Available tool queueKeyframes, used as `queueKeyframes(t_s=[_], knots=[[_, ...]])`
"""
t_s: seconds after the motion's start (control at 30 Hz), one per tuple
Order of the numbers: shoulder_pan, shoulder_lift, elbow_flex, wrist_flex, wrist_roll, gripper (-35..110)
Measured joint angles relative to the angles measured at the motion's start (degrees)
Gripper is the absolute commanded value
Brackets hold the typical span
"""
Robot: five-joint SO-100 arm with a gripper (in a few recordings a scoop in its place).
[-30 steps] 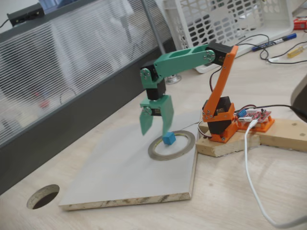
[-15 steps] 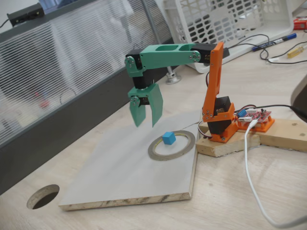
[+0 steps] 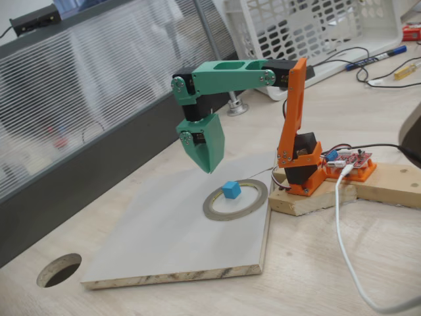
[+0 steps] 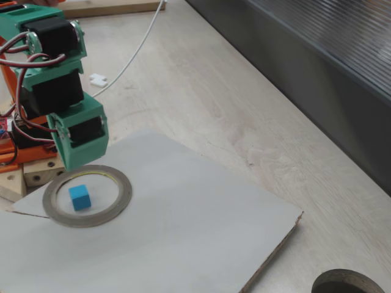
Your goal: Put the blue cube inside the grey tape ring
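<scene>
A green gripper [image 3: 206,166], fingers closed together and holding nothing, hangs in the air; below it, a blue cube [image 3: 231,189] sits inside a grey tape ring [image 3: 253,197].

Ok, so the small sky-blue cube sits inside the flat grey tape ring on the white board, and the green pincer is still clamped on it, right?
Not quite. The small sky-blue cube does sit inside the flat grey tape ring on the white board, but the green pincer hangs shut above it, holding nothing, as both fixed views show.

Pale wood tabletop [image 3: 316,263], round cut-out hole [image 3: 59,270] near one corner. Lying on it: grey-white board [image 3: 171,237], wooden base blocks [image 3: 388,184], white cable [image 3: 345,243], white basket [image 3: 316,26].
</scene>
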Motion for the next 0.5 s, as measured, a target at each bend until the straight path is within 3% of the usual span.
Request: queueKeyframes(t_s=[0.5], knots=[[5.9,6.2,-0.6,16.9,0.2,3]])
